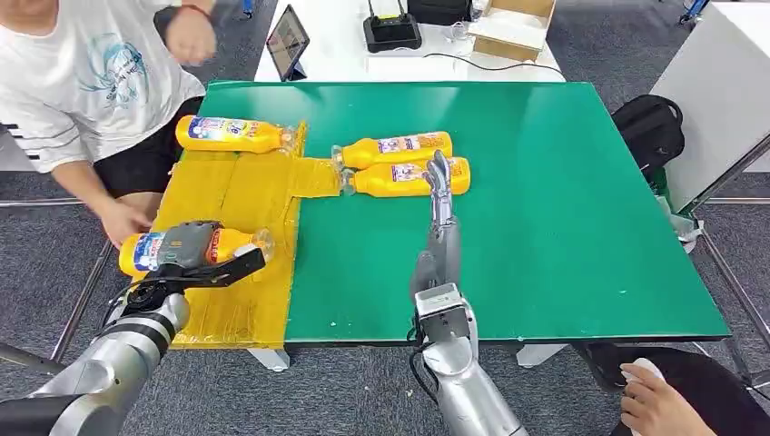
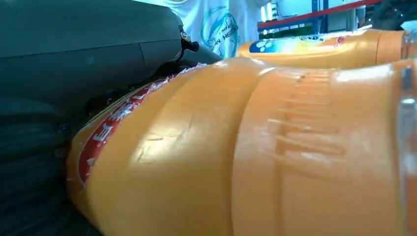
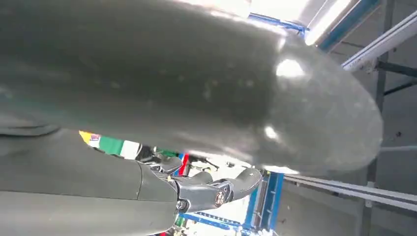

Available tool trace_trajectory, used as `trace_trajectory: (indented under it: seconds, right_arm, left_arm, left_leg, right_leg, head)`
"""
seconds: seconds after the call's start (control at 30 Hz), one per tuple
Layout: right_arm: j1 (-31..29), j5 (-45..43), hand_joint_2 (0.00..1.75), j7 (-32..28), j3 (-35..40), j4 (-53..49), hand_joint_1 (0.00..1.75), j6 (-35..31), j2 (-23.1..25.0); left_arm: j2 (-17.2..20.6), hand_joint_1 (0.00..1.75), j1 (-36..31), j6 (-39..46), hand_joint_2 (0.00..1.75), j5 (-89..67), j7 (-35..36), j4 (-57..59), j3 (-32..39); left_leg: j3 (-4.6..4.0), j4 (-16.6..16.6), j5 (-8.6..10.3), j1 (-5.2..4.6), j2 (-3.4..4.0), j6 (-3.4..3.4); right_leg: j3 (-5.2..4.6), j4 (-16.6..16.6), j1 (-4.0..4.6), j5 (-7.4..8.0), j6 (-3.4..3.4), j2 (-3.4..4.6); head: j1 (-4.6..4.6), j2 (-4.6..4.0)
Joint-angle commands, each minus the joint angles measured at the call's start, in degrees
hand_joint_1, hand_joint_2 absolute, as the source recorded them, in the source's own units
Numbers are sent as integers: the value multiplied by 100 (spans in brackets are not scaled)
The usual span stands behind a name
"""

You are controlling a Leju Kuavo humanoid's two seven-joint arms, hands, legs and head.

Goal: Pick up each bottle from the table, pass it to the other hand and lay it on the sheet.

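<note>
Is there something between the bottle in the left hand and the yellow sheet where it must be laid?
Nothing visible blocks it. The left hand holds the bottle over the near part of the yellow sheet. Another bottle lies at the sheet's far edge, well apart.

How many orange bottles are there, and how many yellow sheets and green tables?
Bottles: 4 (sheet, table, table, in left hand)
Yellow sheet: 1
Green table: 1
Total: 6
</note>
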Motion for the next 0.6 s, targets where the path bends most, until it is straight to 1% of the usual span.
trace_trajectory:
  seconds: [0.03, 0.2, 0.27, 0.3, 0.33, 0.37, 0.43, 0.47, 0.53, 0.6]
  right_arm:
    - [-187, -23, 0, 79, 3, 440, 0, 21, -41]
    - [-172, -20, 0, 112, -31, 441, 0, 30, -32]
    - [-172, -20, 0, 112, -31, 441, 0, 30, -32]
    - [-172, -20, 0, 112, -31, 441, 0, 30, -32]
    - [-175, -16, 0, 130, -40, 452, 0, 28, -27]
    - [-174, -17, 0, 139, -51, 458, 0, 34, -23]
    - [-176, -18, 0, 145, -72, 474, 0, 54, -24]
    - [-185, -9, 0, 156, -84, 502, 0, 63, -28]
    - [-202, -14, 0, 173, -93, 546, 0, 78, -43]
    - [-225, -26, 0, 176, -139, 619, 0, 121, -31]
  left_arm:
    - [-18, 0, -213, -257, 175, 223, 0, 425, 12]
    - [-81, 0, -238, -406, 175, 380, -114, 409, 118]
    - [-81, 0, -238, -406, 175, 380, -114, 409, 118]
    - [-81, 0, -238, -406, 175, 380, -114, 409, 118]
    - [-101, 0, -253, -471, 0, 446, -188, 402, 159]
    - [-129, 0, -268, -597, 0, 584, -280, 402, 259]
    - [-175, 0, -298, -933, 0, 872, -613, 378, 430]
    - [-217, 0, -327, -1313, 175, 1196, -855, 383, 646]
    - [-257, 0, -344, -1742, 175, 1616, -1193, 315, 915]
    - [-212, 0, -354, -1742, 175, 1595, -1208, 245, 754]
  left_leg:
    - [30, -4, -11, 5, 13, 10]
    - [10, -1, -4, 2, 3, 6]
    - [29, -5, -10, 3, 3, 11]
    - [19, -2, -7, 2, 1, 8]
    - [26, -2, -10, 5, 2, 10]
    - [13, -2, -4, 1, 1, 7]
    - [25, -1, -9, 5, 3, 10]
    - [13, 0, -4, 2, -1, 7]
    - [24, -1, -7, 4, -4, 11]
    - [20, -2, -5, 3, -1, 9]
  right_leg:
    - [30, -9, 10, -5, -20, 3]
    - [10, -4, 5, -2, -10, -3]
    - [30, -8, 8, -9, -19, -7]
    - [20, -6, 6, -5, -14, -6]
    - [29, -8, 10, -7, -18, -6]
    - [14, -4, 3, -3, -10, -4]
    - [27, -7, 9, -7, -18, -6]
    - [15, -4, 6, -4, -12, -8]
    - [29, -6, 9, -7, -20, -13]
    - [23, -6, 7, -4, -16, -7]
  head:
    - [0, 0]
    - [-2, 0]
    - [-2, 0]
    - [2, 0]
    - [0, 0]
    - [2, 0]
    - [0, 0]
    - [0, 0]
    - [0, 0]
    - [-2, 0]
